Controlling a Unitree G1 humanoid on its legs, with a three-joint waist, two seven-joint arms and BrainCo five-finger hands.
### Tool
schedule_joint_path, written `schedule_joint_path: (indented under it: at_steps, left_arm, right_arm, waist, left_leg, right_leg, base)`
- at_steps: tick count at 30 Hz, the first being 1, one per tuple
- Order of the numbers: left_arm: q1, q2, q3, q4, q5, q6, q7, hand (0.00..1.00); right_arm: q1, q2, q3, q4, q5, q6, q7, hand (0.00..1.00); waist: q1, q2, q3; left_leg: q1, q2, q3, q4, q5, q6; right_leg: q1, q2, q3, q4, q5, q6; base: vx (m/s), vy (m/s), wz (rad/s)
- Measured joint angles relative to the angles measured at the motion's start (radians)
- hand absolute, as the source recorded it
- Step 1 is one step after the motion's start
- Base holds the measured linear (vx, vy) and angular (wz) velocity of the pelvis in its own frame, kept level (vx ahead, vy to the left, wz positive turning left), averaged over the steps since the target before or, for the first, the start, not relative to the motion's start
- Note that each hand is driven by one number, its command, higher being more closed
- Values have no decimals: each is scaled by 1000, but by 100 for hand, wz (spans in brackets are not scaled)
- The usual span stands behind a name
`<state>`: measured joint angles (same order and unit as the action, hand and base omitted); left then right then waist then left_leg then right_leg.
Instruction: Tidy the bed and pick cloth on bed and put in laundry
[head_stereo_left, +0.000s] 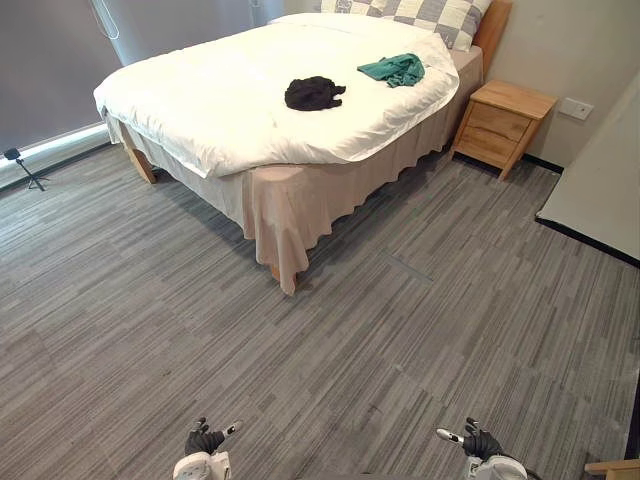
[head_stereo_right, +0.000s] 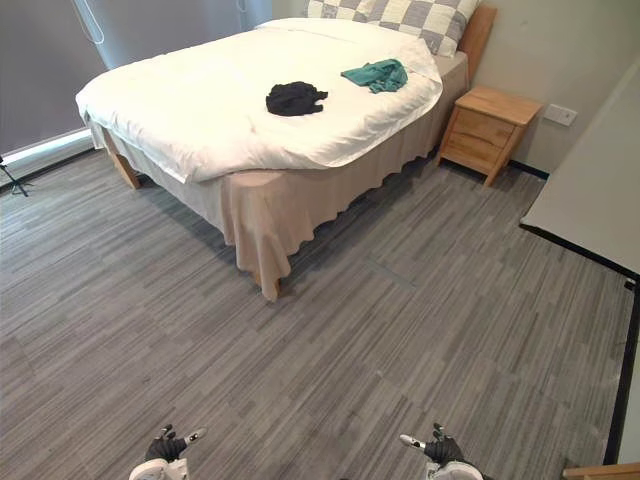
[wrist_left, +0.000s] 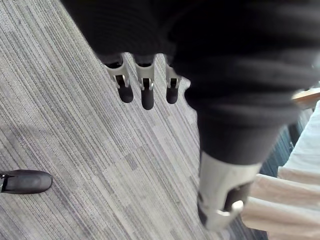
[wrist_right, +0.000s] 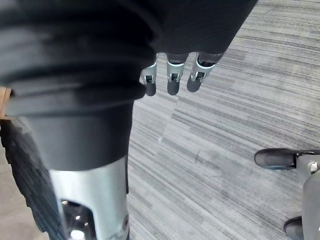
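Two cloths lay on the bed when I stood there: a black cloth bunched near the middle of the white duvet, and a green cloth crumpled further up, nearer the checked pillows.

Were they touching?

No, they lay apart, with bare duvet between them. The green one was towards the side where the wooden nightstand stood.

And the robot?

Well back from the bed, with a broad stretch of grey striped floor between. Its left hand and right hand were low in front of it, far from both cloths.

Holding anything?

Nothing. The left hand's fingers hung straight and loose above the floor, the thumb apart from them. The right hand's fingers hung the same way, relaxed, with nothing in them.

How did the bed look?

The duvet stopped short of the near corner, and a beige skirt hung beneath it down to the floor. The nightstand stood just beside the head of the bed, near the wooden headboard.
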<state>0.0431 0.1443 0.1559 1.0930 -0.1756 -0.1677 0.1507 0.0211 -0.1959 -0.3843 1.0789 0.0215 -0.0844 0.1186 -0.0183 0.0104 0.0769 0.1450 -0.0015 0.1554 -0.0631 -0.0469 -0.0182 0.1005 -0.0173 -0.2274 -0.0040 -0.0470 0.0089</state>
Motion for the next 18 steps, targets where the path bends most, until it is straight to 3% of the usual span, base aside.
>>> schedule_joint_path:
  at_steps: [18]
  left_arm:
    - [4, 9, 4, 0, -3, 1, 0, 0]
  right_arm:
    - [-2, -6, 36, 0, -1, 16, -7, 0]
  waist:
    - [0, -5, -3]
  left_leg:
    - [4, 4, 28, 0, -1, 0]
  right_leg:
    - [-7, 4, 27, 0, 6, -8]
  base:
    - [-8, -5, -4]
